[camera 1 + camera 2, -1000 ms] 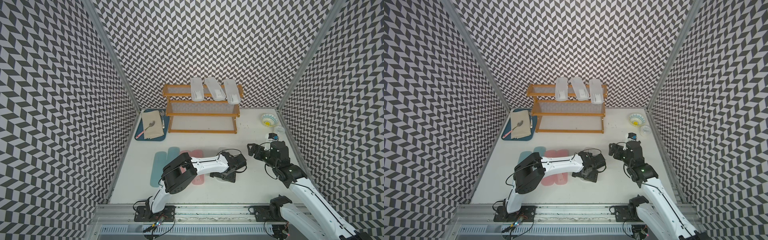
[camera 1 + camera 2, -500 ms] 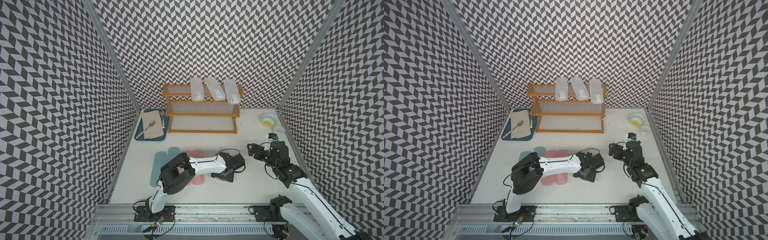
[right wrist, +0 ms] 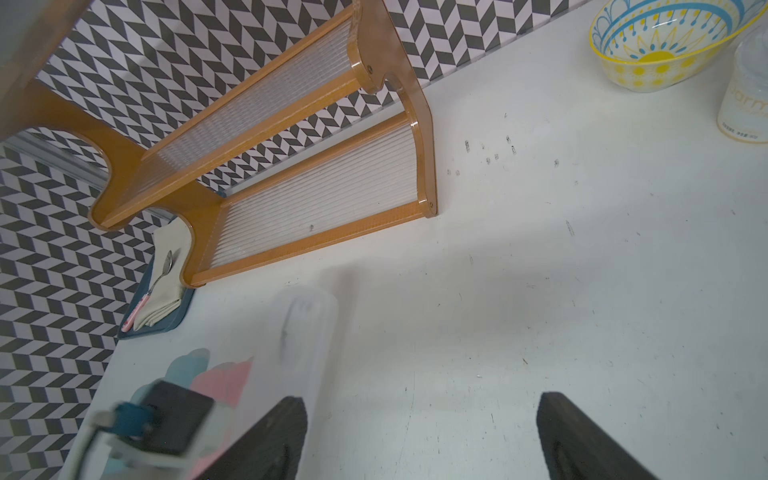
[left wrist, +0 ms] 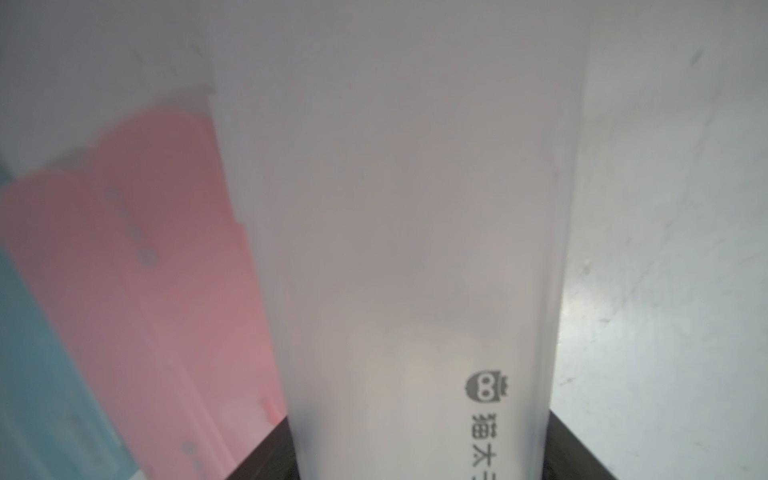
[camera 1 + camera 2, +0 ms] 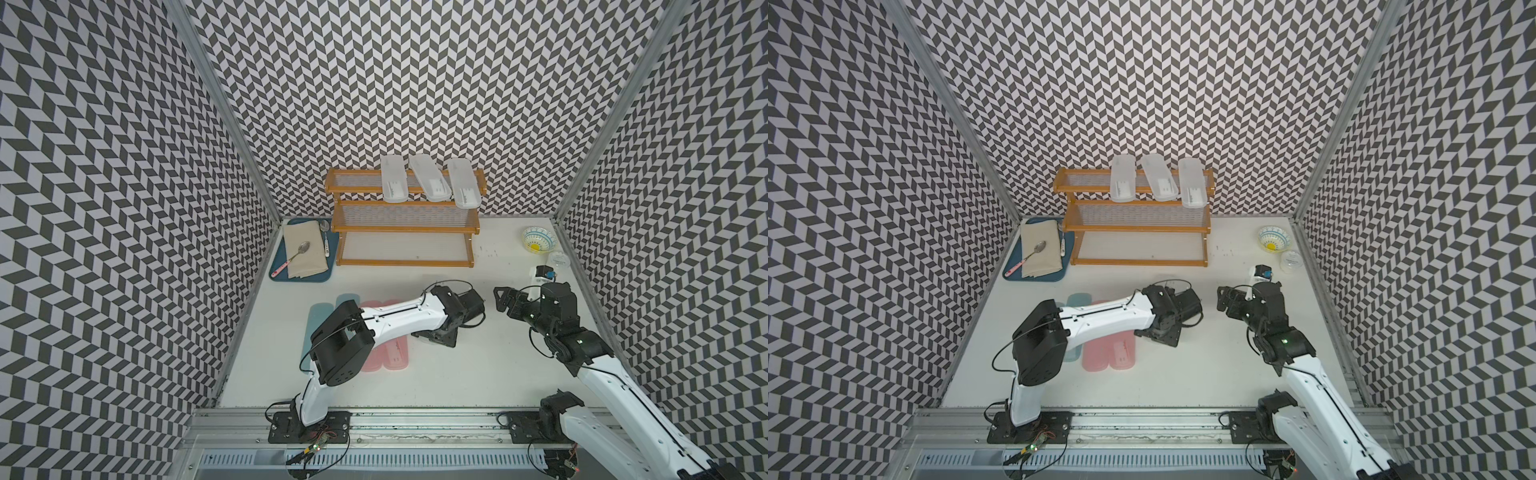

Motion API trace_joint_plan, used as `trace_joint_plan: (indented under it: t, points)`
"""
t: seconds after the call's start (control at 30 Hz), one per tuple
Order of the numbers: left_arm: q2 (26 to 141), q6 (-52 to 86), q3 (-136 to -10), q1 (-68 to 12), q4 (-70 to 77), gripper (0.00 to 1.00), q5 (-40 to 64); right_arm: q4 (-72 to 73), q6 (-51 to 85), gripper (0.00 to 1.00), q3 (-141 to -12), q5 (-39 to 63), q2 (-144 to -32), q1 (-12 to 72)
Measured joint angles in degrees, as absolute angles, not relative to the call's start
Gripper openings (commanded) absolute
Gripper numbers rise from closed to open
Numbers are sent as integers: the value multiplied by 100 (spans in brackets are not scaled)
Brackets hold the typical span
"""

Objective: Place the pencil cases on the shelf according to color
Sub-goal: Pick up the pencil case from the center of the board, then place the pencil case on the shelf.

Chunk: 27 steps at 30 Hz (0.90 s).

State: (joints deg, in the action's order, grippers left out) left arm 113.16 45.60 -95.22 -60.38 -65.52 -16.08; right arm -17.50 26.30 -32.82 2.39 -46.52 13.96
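The left gripper (image 5: 436, 337) has just clamped shut on a frosted white pencil case (image 4: 415, 208) near the middle of the table (image 5: 478, 374), just beside the pink cases (image 5: 395, 353). The pick looks secured. The case probably belongs with the three white cases (image 5: 430, 178) on the top tier of the shelf (image 5: 405, 262). The right gripper (image 3: 419, 415) hangs spread and empty. The held case carries an owl logo (image 4: 485, 386) and "猫太" (the rest is cut off).

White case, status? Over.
Left claw shut on white case. Right claw open, empty. Three white cases on shelf top. Pink cases alongside; way to shelf looks open.
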Motion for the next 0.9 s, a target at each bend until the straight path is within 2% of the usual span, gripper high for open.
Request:
trace_joint_plan:
  t: [0.3,0.57,0.9]
  points:
    - [10339,3774,-10766,-4901,-7129,71,-2182,-1577,2475,91,-3275,408,-4884,1396]
    - [10304,2954,-11566,-4091,-7358,72,-2311,-1278,2440,90,-3223,489,-5210,1396]
    - [10519,1839,-12698,-2539,-7146,74,-2078,-1020,2383,89,-3232,794,-5892,1396]
